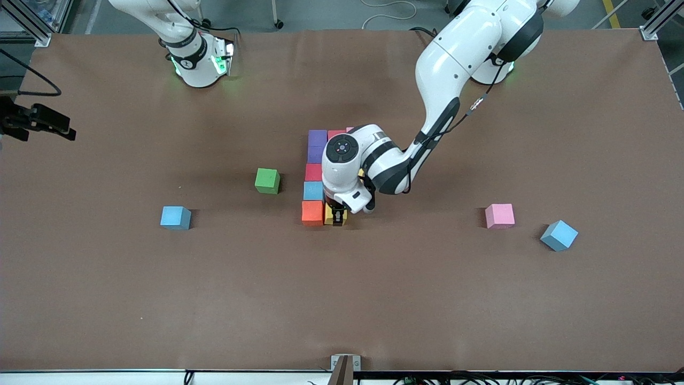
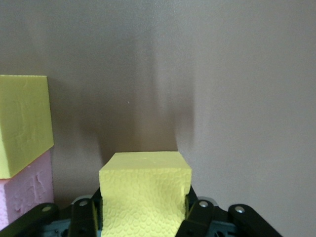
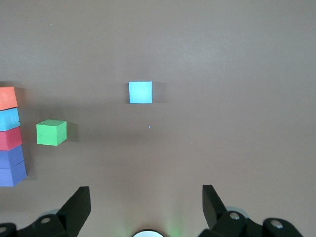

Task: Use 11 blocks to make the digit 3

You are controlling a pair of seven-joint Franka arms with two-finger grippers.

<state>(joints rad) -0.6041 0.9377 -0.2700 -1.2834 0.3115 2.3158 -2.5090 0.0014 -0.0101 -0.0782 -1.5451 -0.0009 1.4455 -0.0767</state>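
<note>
Left gripper (image 1: 337, 216) pinches yellow block (image 2: 145, 193), setting it beside orange block (image 1: 312, 212), extending digit's near row. Pink block (image 1: 499, 215) lies unplaced. Right gripper (image 3: 146, 207) waits, spread.

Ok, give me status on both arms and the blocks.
Left end effector shut on yellow block, beside orange block. Right end effector open, waiting. Nothing in the way.

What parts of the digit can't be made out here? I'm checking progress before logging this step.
- Front view: the left arm's wrist covers the blocks beside the purple, red, light blue and orange column.
- Front view: left gripper hides most of its yellow block.
- Left wrist view: edge crops a pink block.
</note>
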